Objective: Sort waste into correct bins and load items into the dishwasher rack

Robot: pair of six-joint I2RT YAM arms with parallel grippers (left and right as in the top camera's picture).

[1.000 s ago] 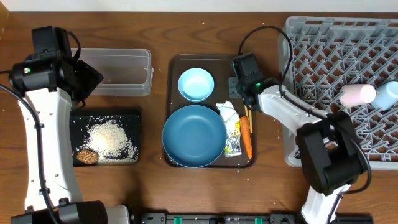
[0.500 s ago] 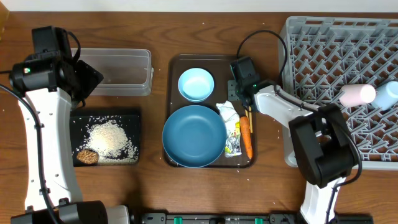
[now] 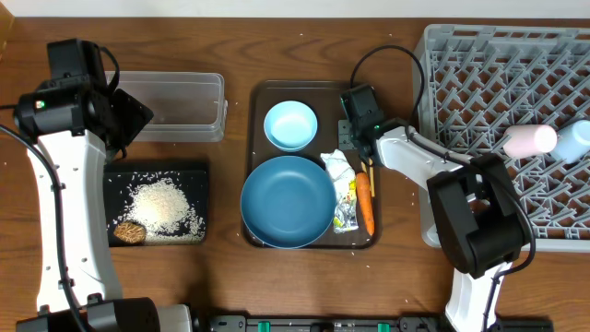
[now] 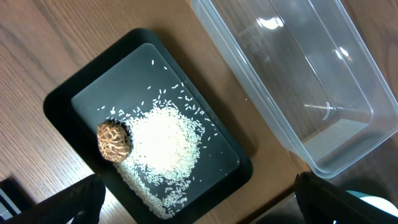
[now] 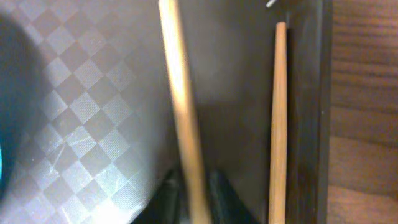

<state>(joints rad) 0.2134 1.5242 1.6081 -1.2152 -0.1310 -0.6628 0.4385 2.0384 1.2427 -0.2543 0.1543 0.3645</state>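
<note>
Wrapper (image 3: 345,198) print: green-yellow, too small to read.

bright even light, glare on clear tub (image 4: 292,81), near chopstick (image 5: 180,112) blurred.

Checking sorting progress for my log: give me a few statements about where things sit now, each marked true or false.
1. The loose white rice lies in the clear plastic rectangular tub. False: it lies in the shallow black rectangular tray; the tub looks empty.
2. The whitish-pink cup lies in the grey lattice dishwasher rack. True.
3. The orange carrot rests on the large dark-blue plate. False: it lies beside the plate, on the brown serving tray.
4. The right end effector is closed on a thin wooden chopstick. True.
</note>
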